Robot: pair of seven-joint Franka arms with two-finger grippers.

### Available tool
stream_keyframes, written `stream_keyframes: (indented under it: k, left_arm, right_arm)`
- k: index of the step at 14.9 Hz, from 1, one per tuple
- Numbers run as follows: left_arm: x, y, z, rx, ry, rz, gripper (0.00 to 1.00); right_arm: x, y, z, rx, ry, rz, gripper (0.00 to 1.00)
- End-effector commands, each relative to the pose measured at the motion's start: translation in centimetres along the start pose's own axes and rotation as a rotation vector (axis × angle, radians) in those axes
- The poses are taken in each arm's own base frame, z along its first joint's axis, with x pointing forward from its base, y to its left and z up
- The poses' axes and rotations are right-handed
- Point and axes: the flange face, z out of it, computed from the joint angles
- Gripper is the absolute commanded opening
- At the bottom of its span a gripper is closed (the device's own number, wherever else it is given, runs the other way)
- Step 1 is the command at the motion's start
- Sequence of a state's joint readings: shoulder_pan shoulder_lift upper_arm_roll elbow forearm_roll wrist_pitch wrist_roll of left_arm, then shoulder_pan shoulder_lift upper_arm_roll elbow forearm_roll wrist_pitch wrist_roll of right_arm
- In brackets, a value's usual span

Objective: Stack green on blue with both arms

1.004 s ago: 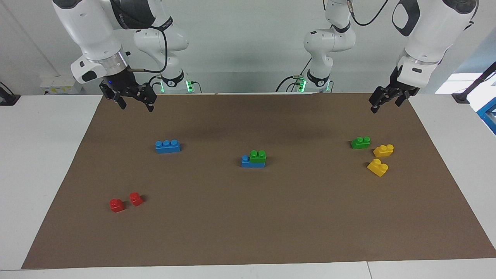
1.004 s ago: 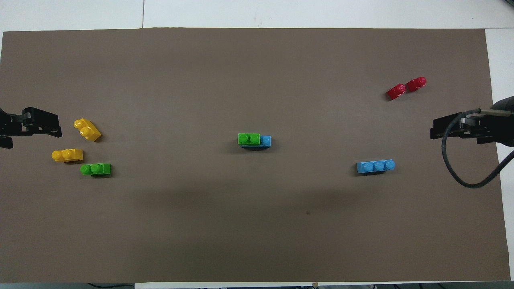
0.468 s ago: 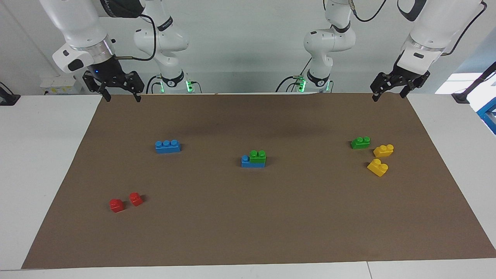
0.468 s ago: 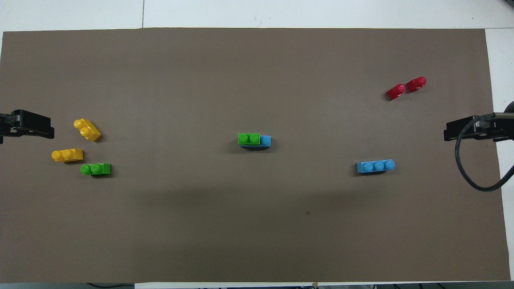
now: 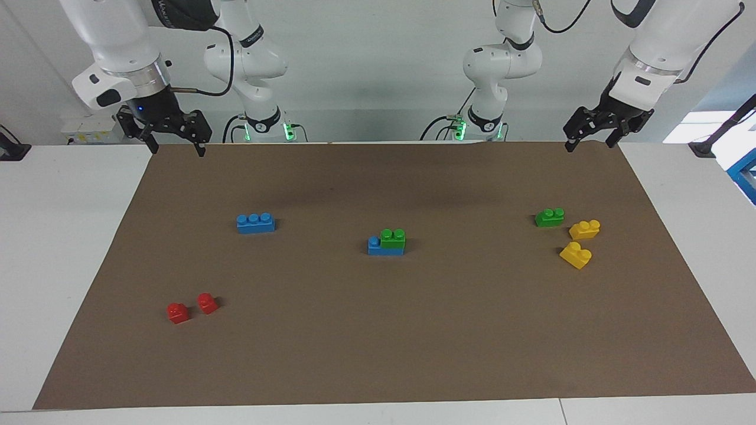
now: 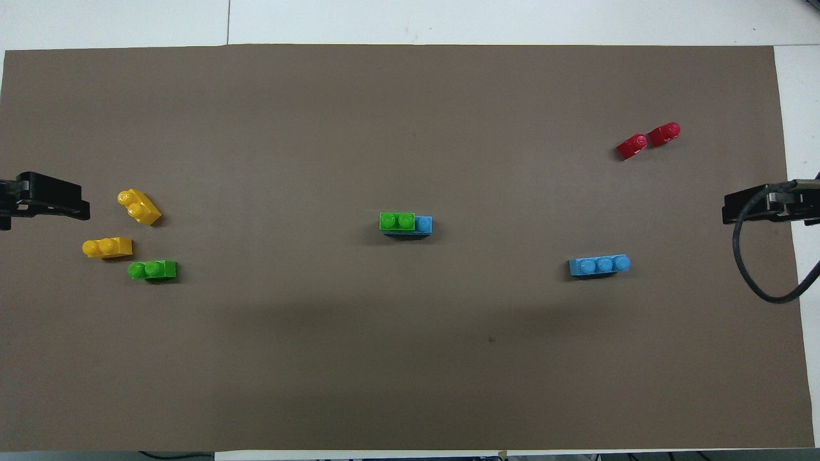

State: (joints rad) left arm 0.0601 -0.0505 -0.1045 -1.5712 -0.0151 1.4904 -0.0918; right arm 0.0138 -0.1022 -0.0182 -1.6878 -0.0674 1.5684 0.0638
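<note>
Green already sat on blue at the middle of the brown mat [image 5: 413,354]: one green two-stud brick [image 5: 393,237] was pressed onto a blue three-stud brick [image 5: 384,248], covering the two studs toward my left arm's end and leaving one blue stud bare. I judged that stack done.

The other pair was not yet joined. The second green brick [image 5: 549,217] lay loose toward the mat's edge at my left arm's end, just beside two yellow two-stud bricks [image 5: 582,242], apart from both. The second blue brick [image 5: 256,222] lay by itself toward my right arm's end, well apart from the stack. Two red one-stud bricks [image 5: 192,308] stood side by side near the mat's corner at that same end, on the edge farthest from me; I had no use for them.

My left gripper [image 5: 590,139] hung in the air by the middle of the mat's left end, fingers spread and nothing between them. My right gripper [image 5: 175,144] hung by the middle of the mat's right end, likewise spread and empty.

If a second stack was wanted, I reckoned half the work remained: green to lift with my left, blue to fetch or steady with my right.
</note>
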Motion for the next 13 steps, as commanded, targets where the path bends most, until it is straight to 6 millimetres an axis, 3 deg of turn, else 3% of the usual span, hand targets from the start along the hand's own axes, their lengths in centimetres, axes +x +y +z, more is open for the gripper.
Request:
stream_keyframes:
  k: [1, 13]
  left_arm:
    - [0.24, -0.02, -0.51, -0.019, -0.004, -0.013, 1.00]
    - [0.10, 0.04, -0.47, -0.017, -0.004, -0.010, 1.00]
  right_arm:
    - [0.33, 0.65, -0.48, -0.001, 0.023, 0.049, 1.00]
    - [0.38, -0.12, -0.38, 0.047, 0.023, 0.071, 1.00]
